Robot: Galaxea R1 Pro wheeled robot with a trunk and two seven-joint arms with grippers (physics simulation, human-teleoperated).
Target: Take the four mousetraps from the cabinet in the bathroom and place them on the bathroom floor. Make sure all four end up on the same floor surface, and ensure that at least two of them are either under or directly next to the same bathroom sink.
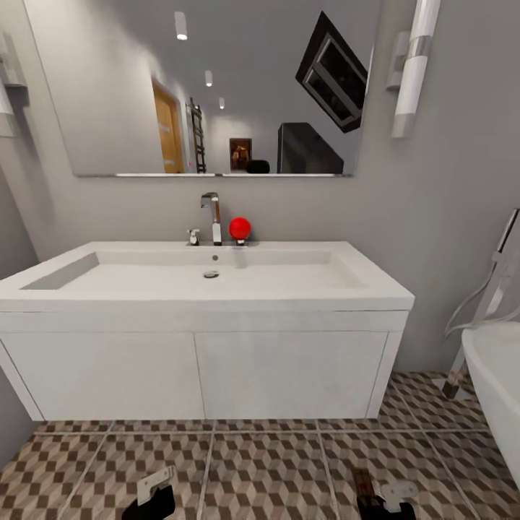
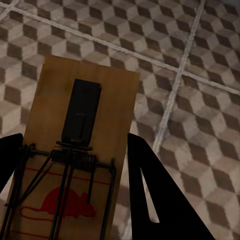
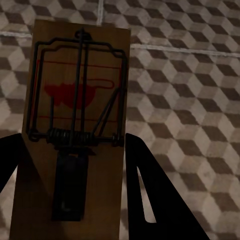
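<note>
Before us stands the sink (image 1: 202, 278) on its white drawer unit (image 1: 195, 375), above the bathroom floor (image 1: 267, 469). We see our left pincer (image 2: 70, 165) clamped on a mousetrap (image 2: 82, 125), its fingers (image 2: 150, 195) on either side of the board. Our right pincer (image 3: 72, 165) grips a second mousetrap (image 3: 80, 100) likewise, both above the tiles.
</note>
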